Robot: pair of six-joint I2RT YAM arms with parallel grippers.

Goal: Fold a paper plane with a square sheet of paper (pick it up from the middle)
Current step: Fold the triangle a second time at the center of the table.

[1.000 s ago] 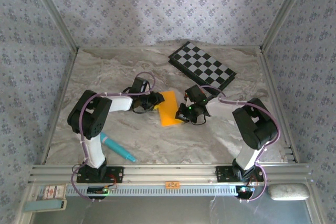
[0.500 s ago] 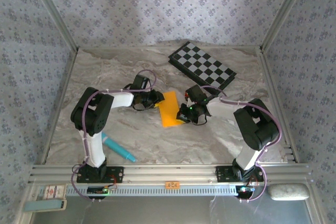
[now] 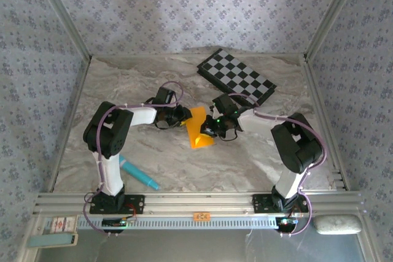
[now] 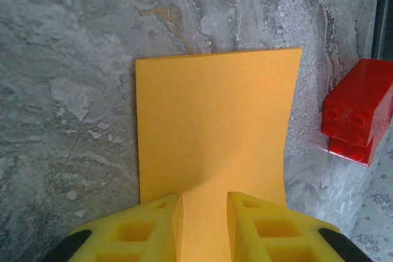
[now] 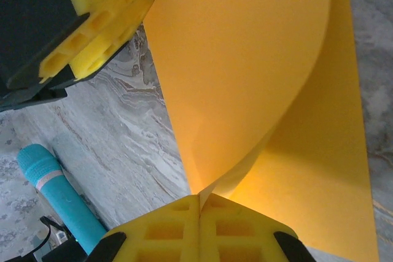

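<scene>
Pinching the square sheet of paper [image 3: 198,134] at mid-tabletop, with the right fingers [image 5: 159,228] clenched on one edge.

Sheet: plain orange-yellow, unmarked. Long axis runs near to far in the top view, slightly slanted. The held side is lifted and curls over the part lying flat on the marble tabletop [image 3: 258,151]. Left fingers [image 4: 141,231] are at the sheet's far-left end, parted by a narrow gap with paper showing between them; cannot tell if they bear on it. Red studded block [image 4: 359,111] is just beside a corner of the sheet, not touching. Checkerboard [image 3: 236,78] lies far right, well apart, set at an angle. Teal cylinder [image 3: 138,173] with a pale band lies near left, beside the left arm. Orange tag [image 3: 199,216] on the near rail, writing too small to read.
</scene>
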